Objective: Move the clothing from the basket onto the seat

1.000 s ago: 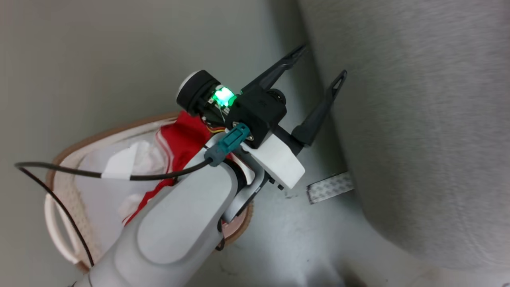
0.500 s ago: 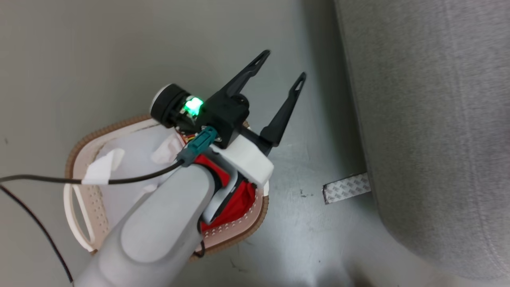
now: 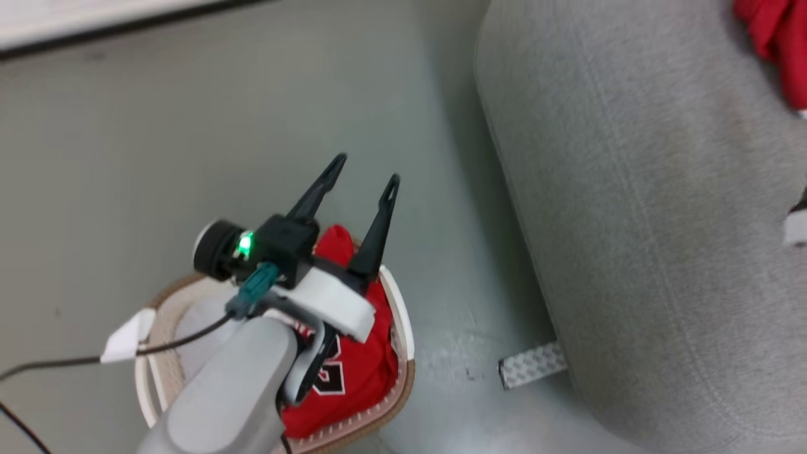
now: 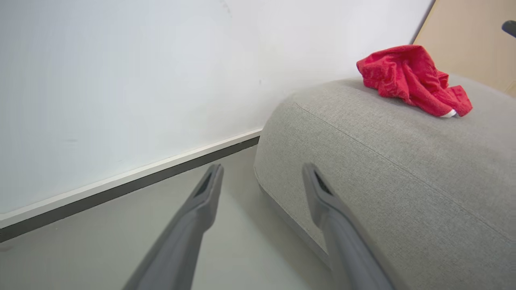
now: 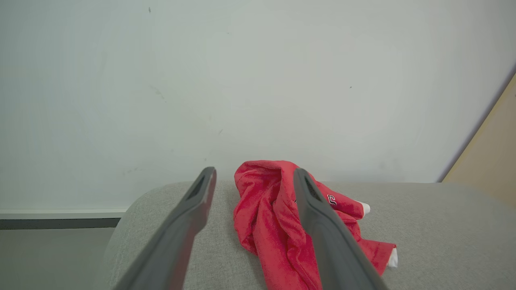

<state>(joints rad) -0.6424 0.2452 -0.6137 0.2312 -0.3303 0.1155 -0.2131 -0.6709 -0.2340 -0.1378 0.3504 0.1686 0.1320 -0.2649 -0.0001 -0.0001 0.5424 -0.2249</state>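
The basket [image 3: 401, 328] stands on the floor at the lower left, holding a red jersey [image 3: 362, 378] whose black-and-white number partly shows. My left gripper [image 3: 367, 169] hovers above the basket, open and empty, its fingers pointing past the far rim; the left forearm hides the basket's middle. The left wrist view has the left gripper [image 4: 262, 169] open over the floor beside the seat [image 4: 383, 169]. The grey seat [image 3: 630, 221] takes up the right side, and a crumpled red garment [image 3: 775, 44] lies on it. My right gripper [image 5: 254, 173] is open above the seat, just short of that garment [image 5: 274, 217].
A strip of patterned grey tape [image 3: 529, 372] lies on the floor by the seat's foot. A white wall with a dark skirting [image 4: 121, 189] runs behind. A black cable with a white tag [image 3: 126, 334] trails from the left wrist. A beige panel [image 4: 475, 36] stands past the seat.
The head camera has swung, bringing the wall base and the garment on the seat into view. The left gripper, still open, has drawn back a little from the seat, staying above the basket.
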